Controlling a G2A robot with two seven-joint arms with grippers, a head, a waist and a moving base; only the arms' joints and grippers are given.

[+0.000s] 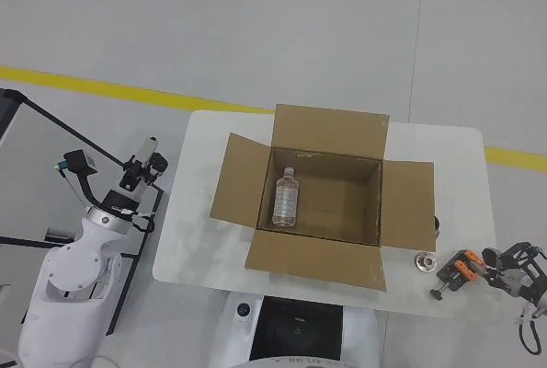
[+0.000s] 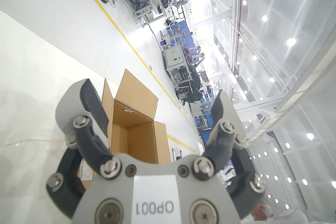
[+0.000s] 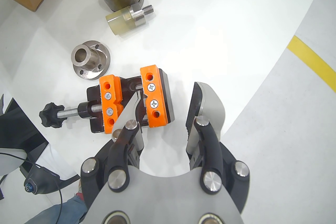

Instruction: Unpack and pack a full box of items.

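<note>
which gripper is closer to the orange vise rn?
Right. The right gripper hangs open directly at the vise, near the table edge; the left gripper is off the table's opposite side, beyond the box.

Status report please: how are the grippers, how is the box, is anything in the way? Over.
Left gripper open, off the table. Right gripper open astride one orange block of the vise. Box open, bottle lying inside. Flanged bushing close beside vise.
</note>
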